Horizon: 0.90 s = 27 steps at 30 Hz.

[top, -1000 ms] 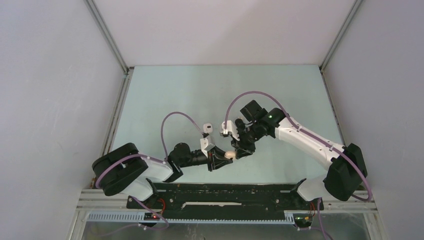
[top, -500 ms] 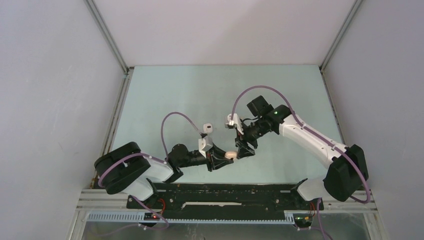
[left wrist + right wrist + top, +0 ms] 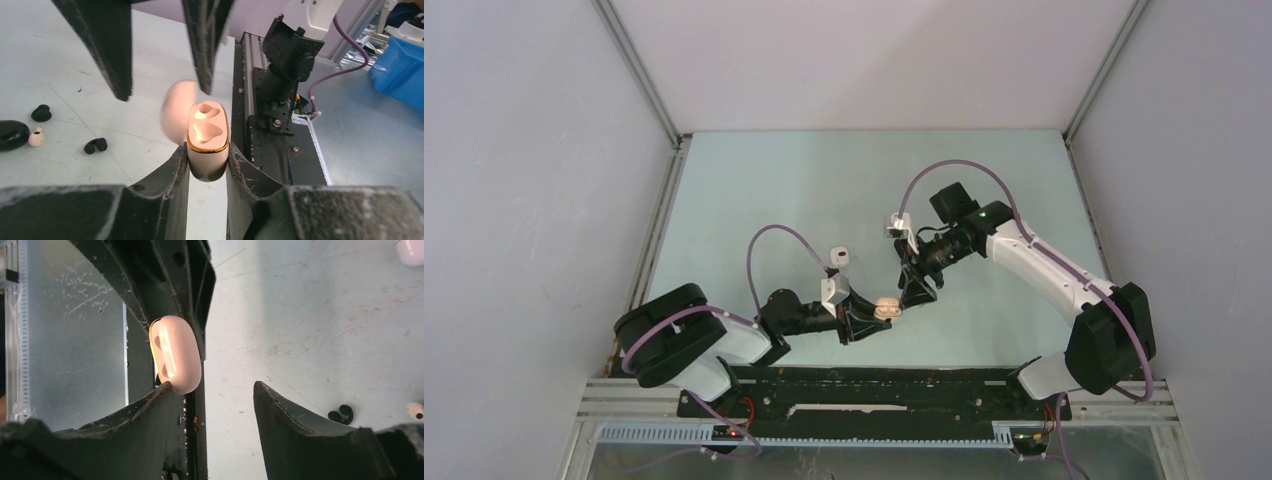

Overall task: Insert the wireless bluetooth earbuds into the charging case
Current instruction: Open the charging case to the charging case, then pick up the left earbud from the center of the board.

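Now charging case (image 3: 207, 140) pinched upright between left jaws; right jaws spread just above.

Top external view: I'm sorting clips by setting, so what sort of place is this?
Probably a lab robot cell: plain grey walls in aluminium framing, a pale green table, left arm and right arm bolted to a black rail.

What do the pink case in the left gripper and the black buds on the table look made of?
The charging case is likely smooth pale-pink plastic with a soft sheen and a metallic-looking gold rim. The black earbuds are probably glossy plastic, judging by small highlights.
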Each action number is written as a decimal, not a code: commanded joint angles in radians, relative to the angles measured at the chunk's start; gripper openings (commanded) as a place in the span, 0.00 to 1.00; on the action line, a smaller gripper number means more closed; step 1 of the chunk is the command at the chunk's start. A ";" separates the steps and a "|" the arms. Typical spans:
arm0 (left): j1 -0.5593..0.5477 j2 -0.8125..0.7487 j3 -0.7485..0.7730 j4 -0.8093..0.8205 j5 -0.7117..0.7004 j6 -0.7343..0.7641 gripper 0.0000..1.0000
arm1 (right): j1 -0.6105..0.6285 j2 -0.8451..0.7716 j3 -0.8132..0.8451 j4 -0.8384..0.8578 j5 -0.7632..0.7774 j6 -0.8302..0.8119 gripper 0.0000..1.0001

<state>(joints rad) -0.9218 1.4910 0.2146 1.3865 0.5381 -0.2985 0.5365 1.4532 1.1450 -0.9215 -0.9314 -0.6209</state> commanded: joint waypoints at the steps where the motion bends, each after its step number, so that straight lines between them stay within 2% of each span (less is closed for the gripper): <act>1: -0.012 -0.001 0.004 0.051 0.035 0.001 0.00 | -0.029 -0.018 0.050 0.017 -0.065 0.015 0.62; 6: -0.013 -0.004 0.006 0.042 0.028 0.004 0.00 | -0.062 -0.044 0.050 0.012 -0.084 0.010 0.62; 13: -0.009 -0.014 0.001 0.037 0.004 0.002 0.00 | -0.192 -0.112 0.050 -0.017 -0.157 -0.024 0.63; 15: 0.000 -0.030 -0.014 0.057 -0.018 -0.001 0.00 | -0.215 -0.119 0.035 0.003 -0.109 -0.022 0.61; 22: 0.027 -0.107 -0.079 0.095 -0.109 0.013 0.00 | -0.228 -0.090 -0.053 0.261 0.276 0.140 0.54; 27: 0.033 -0.200 -0.120 0.057 -0.196 0.053 0.00 | -0.229 0.014 -0.009 0.282 0.347 0.152 0.45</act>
<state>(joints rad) -0.8974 1.3716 0.1188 1.4117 0.4343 -0.2932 0.3119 1.4006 1.0950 -0.7147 -0.7002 -0.5026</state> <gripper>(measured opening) 0.307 0.481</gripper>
